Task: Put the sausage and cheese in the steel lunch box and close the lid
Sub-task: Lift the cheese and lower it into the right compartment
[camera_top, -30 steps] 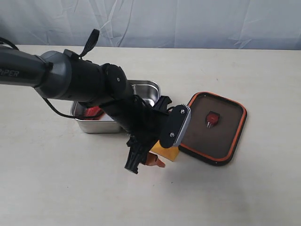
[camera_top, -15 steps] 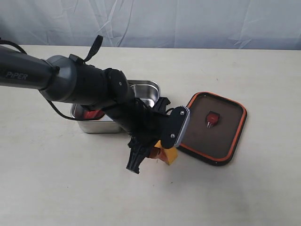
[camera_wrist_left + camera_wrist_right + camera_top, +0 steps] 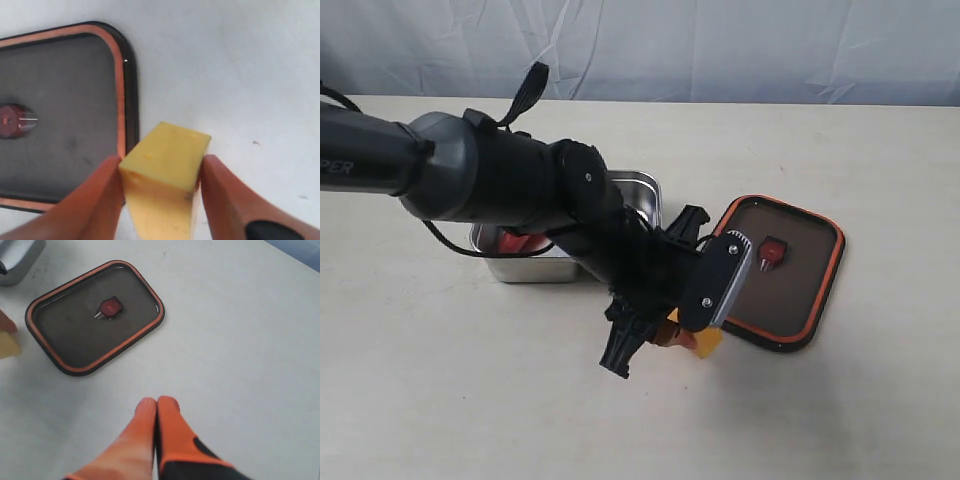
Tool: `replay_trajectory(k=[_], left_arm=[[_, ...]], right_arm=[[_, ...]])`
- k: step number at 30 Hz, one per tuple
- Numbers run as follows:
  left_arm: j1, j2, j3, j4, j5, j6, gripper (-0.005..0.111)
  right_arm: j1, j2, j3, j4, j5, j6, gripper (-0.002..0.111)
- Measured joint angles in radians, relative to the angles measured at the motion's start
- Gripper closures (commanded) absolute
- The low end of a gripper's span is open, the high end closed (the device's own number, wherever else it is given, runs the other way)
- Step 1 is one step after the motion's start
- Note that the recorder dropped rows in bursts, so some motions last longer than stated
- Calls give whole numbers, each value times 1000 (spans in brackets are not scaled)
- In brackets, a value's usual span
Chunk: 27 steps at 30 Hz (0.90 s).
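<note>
The yellow cheese (image 3: 708, 343) wedge sits pinched between the orange fingers of my left gripper (image 3: 692, 336), just off the near corner of the lid (image 3: 790, 290). In the left wrist view both fingers press the sides of the cheese (image 3: 161, 200), so the left gripper (image 3: 162, 161) is shut on it. The dark lid lies flat with its orange rim and valve tab (image 3: 772, 252) facing up. The steel lunch box (image 3: 525, 268) stands behind the left arm, with the red sausage (image 3: 520, 241) in one compartment. My right gripper (image 3: 157, 403) is shut and empty above bare table, near the lid (image 3: 95, 315).
The black left arm (image 3: 500, 185) reaches across over the lunch box and hides most of it. A grey cloth backdrop (image 3: 720, 45) runs along the far edge of the table. Bare table (image 3: 840, 400) lies at the front and right.
My left gripper has moved right and a little toward the front with the cheese, ending closer to the lid's near corner. The lid and lunch box have not moved.
</note>
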Motion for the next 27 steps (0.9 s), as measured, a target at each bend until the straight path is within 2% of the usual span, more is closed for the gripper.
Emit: replay_trajectory(k=[7, 15, 17, 22, 25, 27], left_arm=[[-1, -47, 1, 20, -69, -15, 107], [16, -122, 2, 26, -368, -112, 107], [47, -122, 2, 26, -378, -142, 107], [197, -112, 2, 24, -349, -264, 107], [242, -95, 2, 0, -283, -277, 107], [246, -71, 2, -13, -270, -279, 107]], right_arm=[[0, 0, 0, 17, 0, 4, 108], [0, 0, 0, 17, 0, 16, 108], [0, 0, 0, 17, 0, 18, 108], [0, 0, 0, 17, 0, 23, 108], [0, 0, 0, 17, 0, 31, 108], [0, 0, 0, 17, -10, 44, 108]])
